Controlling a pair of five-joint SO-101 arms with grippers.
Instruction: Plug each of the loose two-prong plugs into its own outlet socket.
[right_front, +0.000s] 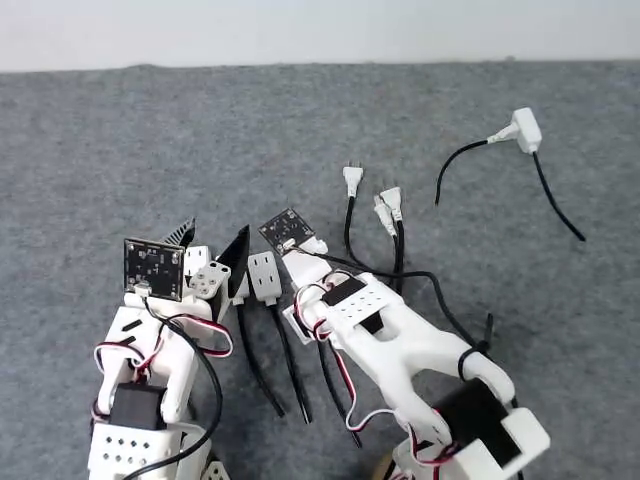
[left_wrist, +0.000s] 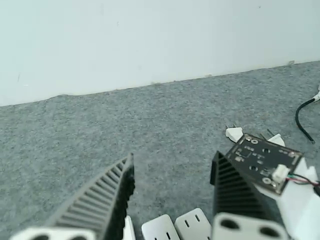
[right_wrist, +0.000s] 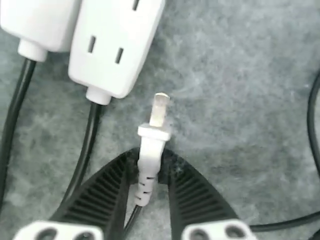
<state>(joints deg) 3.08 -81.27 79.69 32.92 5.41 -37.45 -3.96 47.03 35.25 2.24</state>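
The right gripper (right_wrist: 150, 160) pinches a plug (right_wrist: 155, 132) by the body, prongs free and aimed at the socket (right_wrist: 115, 45) ahead; the left gripper (left_wrist: 173, 160) stands wide near that socket.

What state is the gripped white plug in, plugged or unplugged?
Unplugged: the white two-prong plug in the right hand shows bare prongs, short of the white socket.

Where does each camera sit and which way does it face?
High view: above the table, looking down on left arm, right arm, sockets and loose plugs.
Left wrist view: on the left arm, looking past its open gripper to the wall.
Right wrist view: on the right arm, looking down at a plug in its gripper.
Shared: all three show the sockets.
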